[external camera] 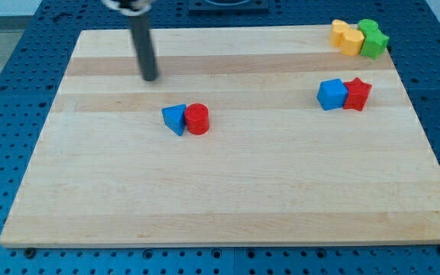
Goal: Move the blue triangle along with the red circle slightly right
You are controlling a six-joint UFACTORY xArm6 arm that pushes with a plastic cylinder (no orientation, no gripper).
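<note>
The blue triangle (pixel 174 118) lies left of the board's middle, touching the red circle (pixel 198 119) on its right side. My tip (pixel 150 77) stands on the board above and a little to the left of the blue triangle, apart from both blocks. The dark rod rises from it to the view's top edge.
A blue cube (pixel 331 94) touches a red star-shaped block (pixel 357 94) at the right. Two yellow blocks (pixel 346 36) and two green blocks (pixel 372 38) cluster at the top right corner. The wooden board (pixel 228 198) rests on a blue perforated table.
</note>
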